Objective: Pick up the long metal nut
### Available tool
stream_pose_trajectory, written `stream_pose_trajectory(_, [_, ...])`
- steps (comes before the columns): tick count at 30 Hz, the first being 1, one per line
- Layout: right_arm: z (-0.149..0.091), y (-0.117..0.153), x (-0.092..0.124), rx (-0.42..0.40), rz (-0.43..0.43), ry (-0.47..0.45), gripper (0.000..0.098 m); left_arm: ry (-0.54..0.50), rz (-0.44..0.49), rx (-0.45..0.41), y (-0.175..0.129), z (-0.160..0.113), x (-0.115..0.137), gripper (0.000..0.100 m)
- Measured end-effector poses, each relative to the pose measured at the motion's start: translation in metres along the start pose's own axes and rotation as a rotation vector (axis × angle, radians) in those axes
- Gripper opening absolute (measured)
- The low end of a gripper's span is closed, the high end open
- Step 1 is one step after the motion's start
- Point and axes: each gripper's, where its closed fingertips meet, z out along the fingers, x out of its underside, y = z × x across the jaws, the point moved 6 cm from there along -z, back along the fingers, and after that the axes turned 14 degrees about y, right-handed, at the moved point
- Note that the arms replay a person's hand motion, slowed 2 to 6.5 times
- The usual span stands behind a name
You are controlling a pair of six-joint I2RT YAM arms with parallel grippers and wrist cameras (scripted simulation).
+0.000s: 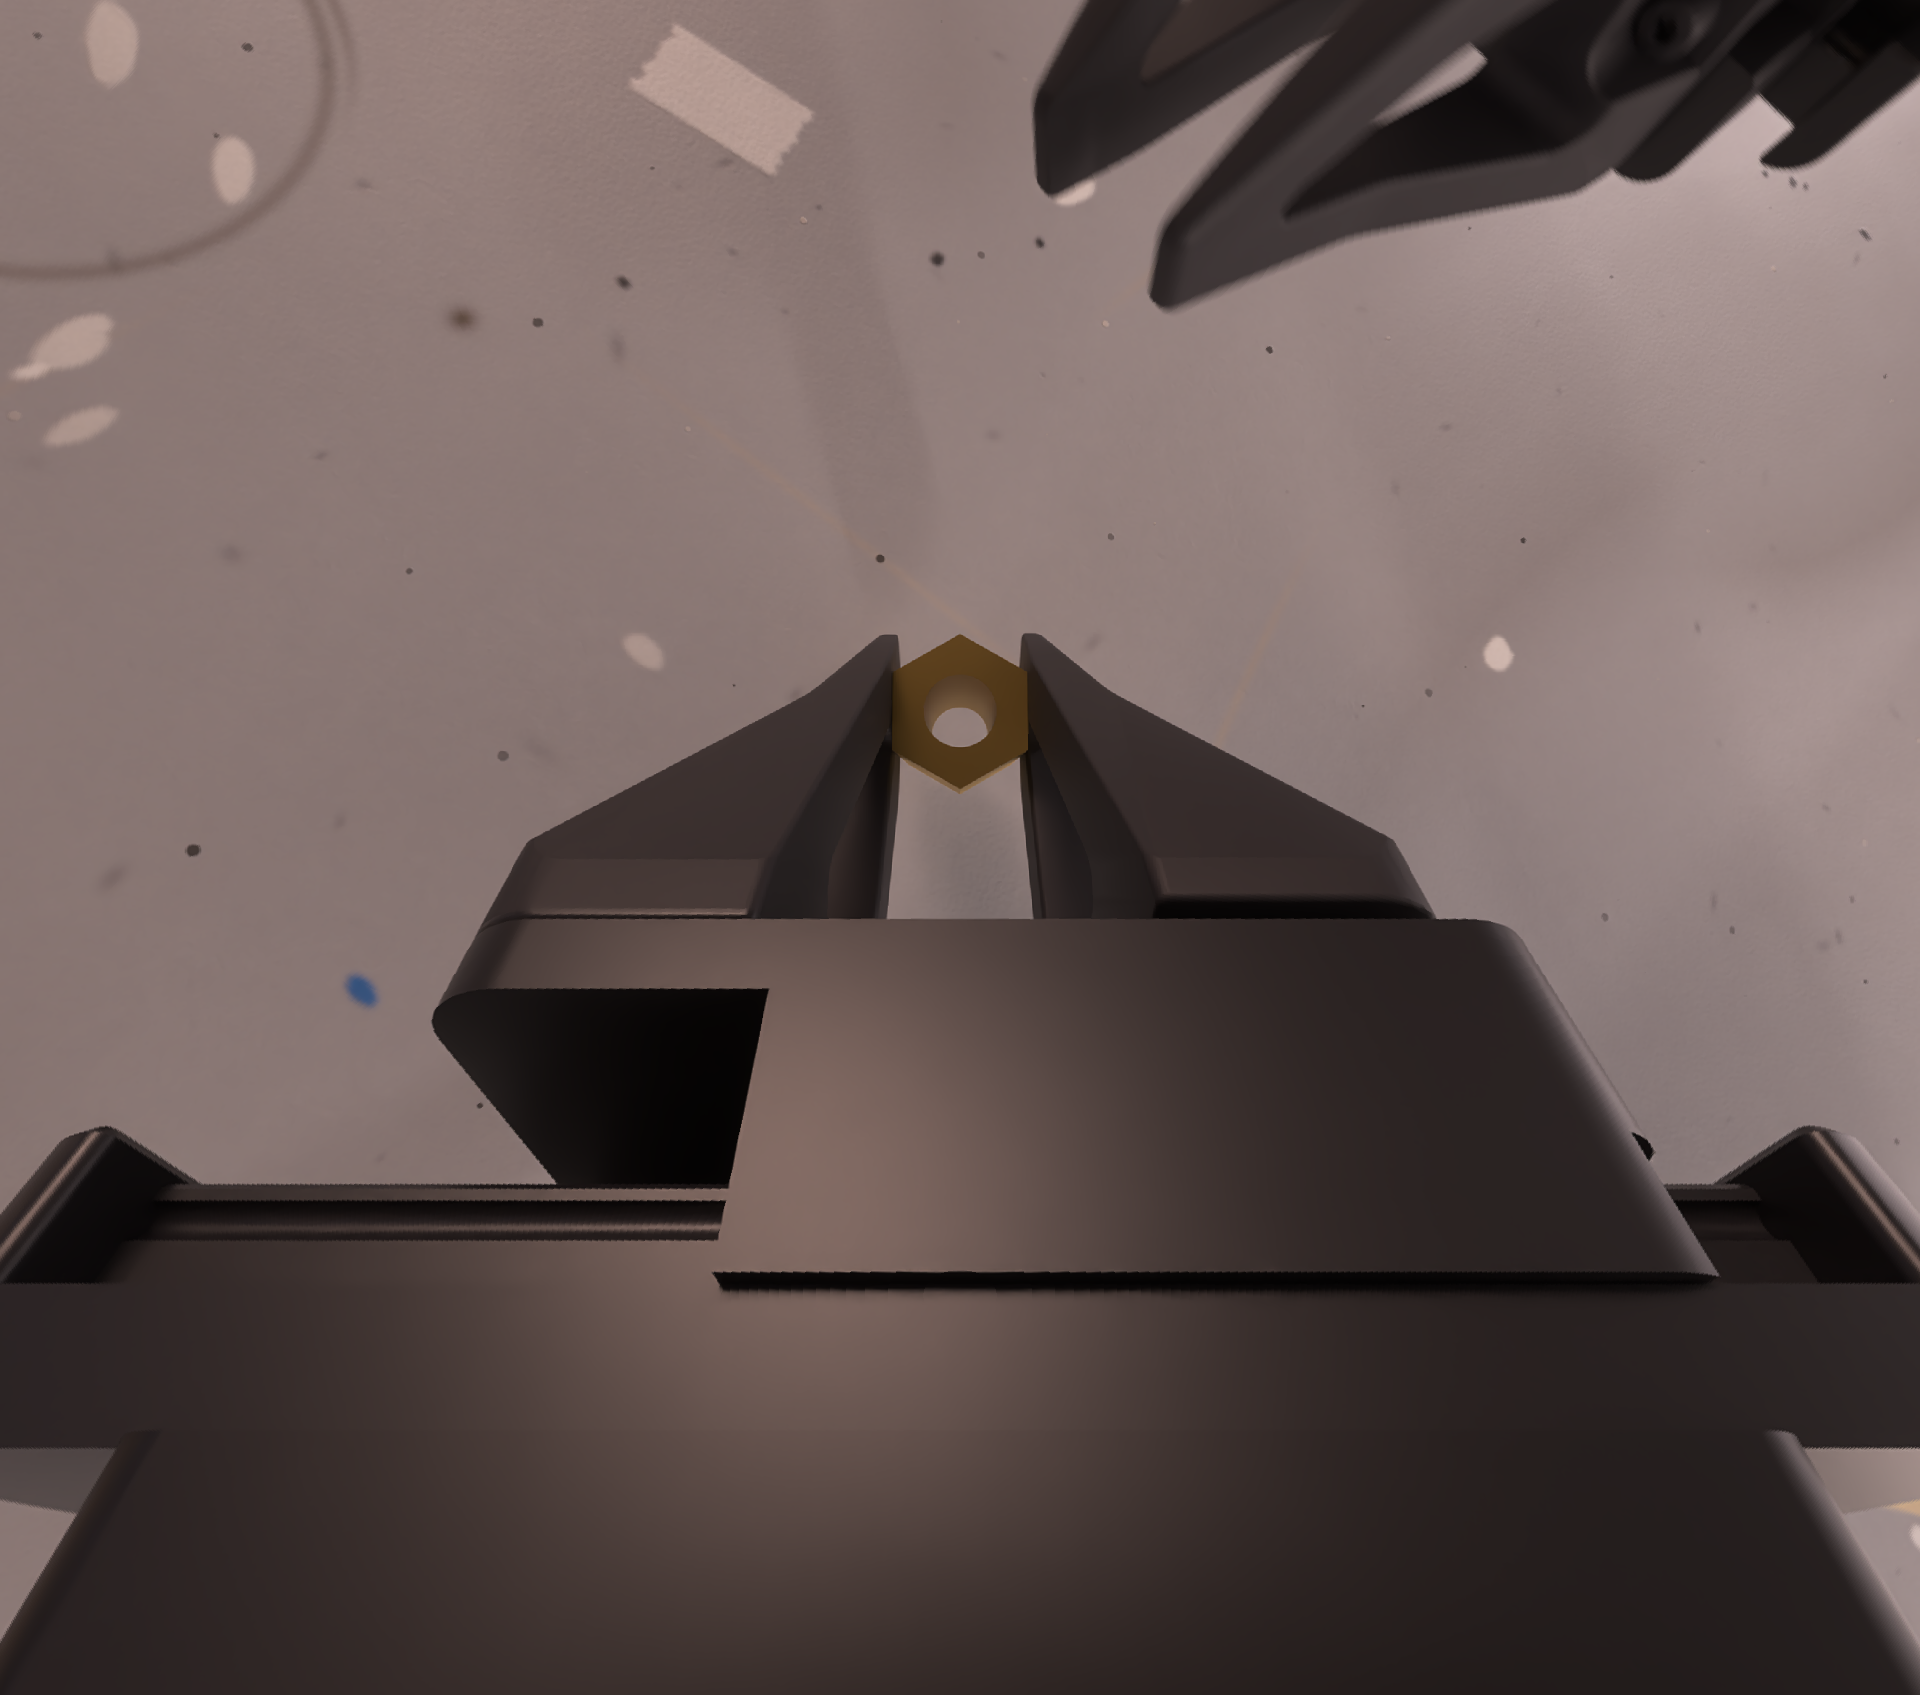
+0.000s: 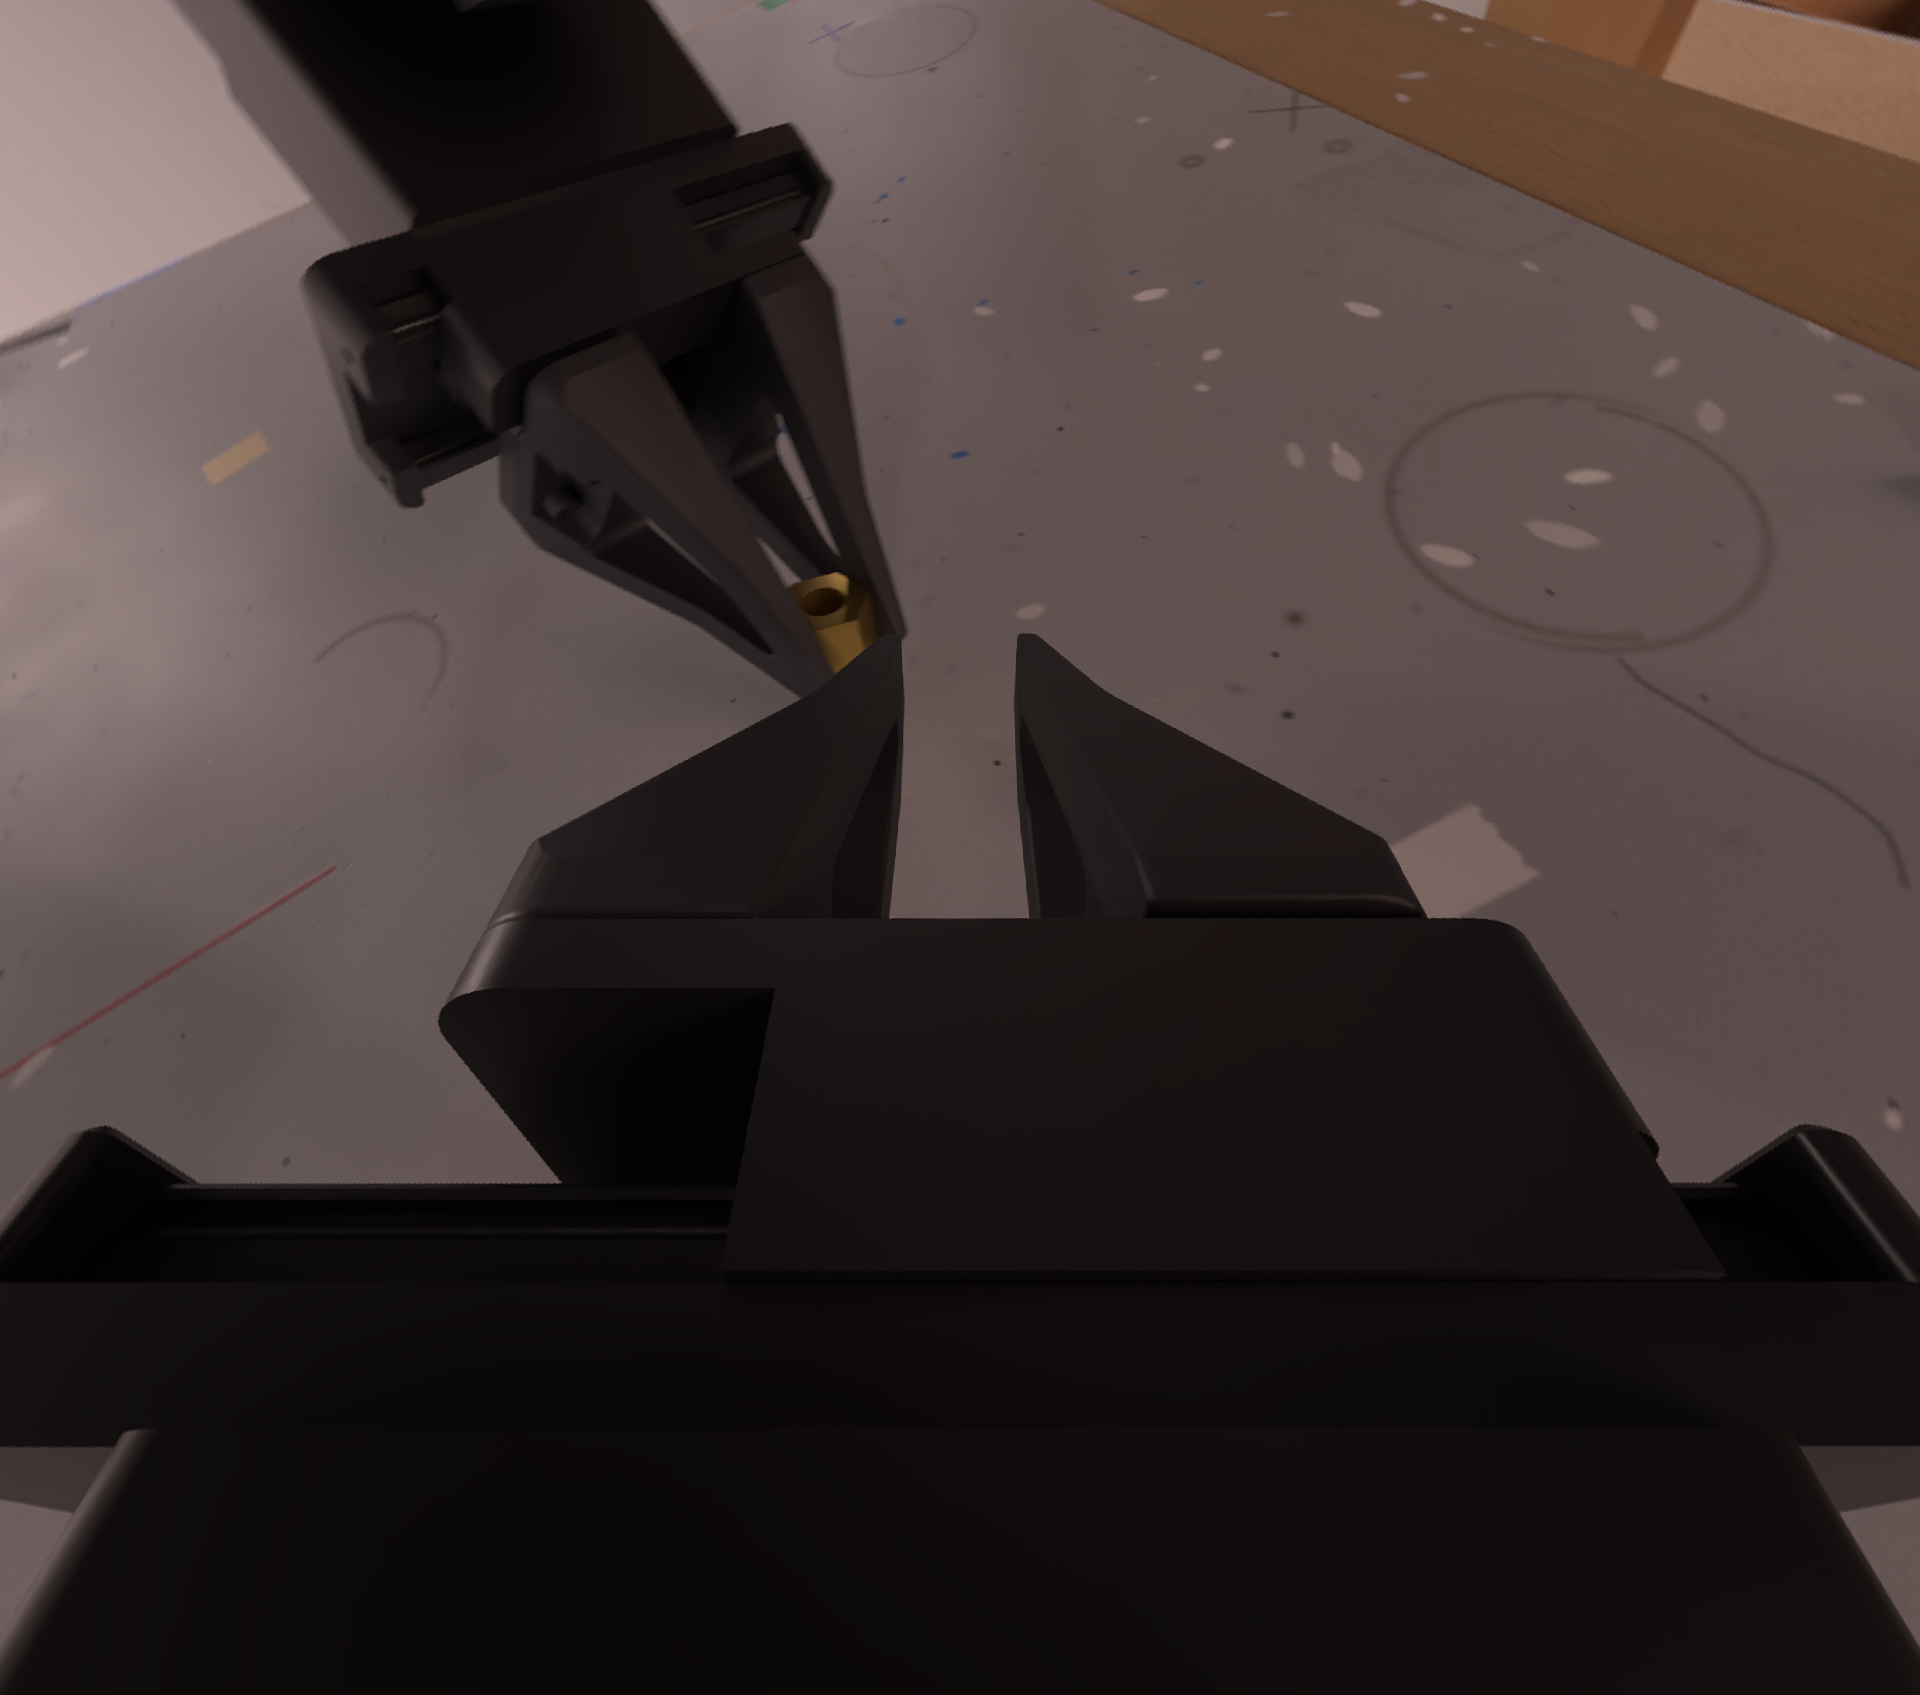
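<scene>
Your left claw point(image 1: 959, 689) gripped the long, gold-coloured, six-sided metal nut point(image 1: 959, 713) above the speckled grey surface point(image 1: 1351, 554), while your right claw point(image 2: 958, 658) was loose and held nothing.

The long nut point(image 1: 959, 713) sits between the left gripper's point(image 1: 959, 658) jaws, above the table point(image 1: 416, 502).

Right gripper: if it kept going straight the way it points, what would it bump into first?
Probably the bare grey speckled tabletop: the gap ahead of the open black right gripper looks free. The left gripper holding the brass hexagonal long nut sits just beside; depth is unclear.
</scene>
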Motion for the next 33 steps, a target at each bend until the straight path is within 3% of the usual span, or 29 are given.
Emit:
stream_pose_trajectory(5, [0.009, 0.018, -0.001, 0.023, -0.123, 0.036, 0.0204, 0.002, -0.035, 0.015, 0.001, 0.001, 0.0, 0.019])
stream_pose_trajectory(16, [0.025, 0.033, 0.009, 0.199, -0.372, 0.166, 0.0207, -0.022, -0.171, 0.123, 0.001, 0.004, -0.002, 0.019])
stream_pose_trajectory(26, [0.029, 0.038, 0.013, 0.27, -0.475, 0.196, 0.0174, -0.049, -0.261, 0.232, 0.001, 0.003, -0.002, 0.019])
stream_pose_trajectory(33, [0.03, 0.04, 0.012, 0.29, -0.518, 0.201, 0.0123, -0.038, -0.266, 0.236, 0.001, 0.004, 0.0, 0.019])
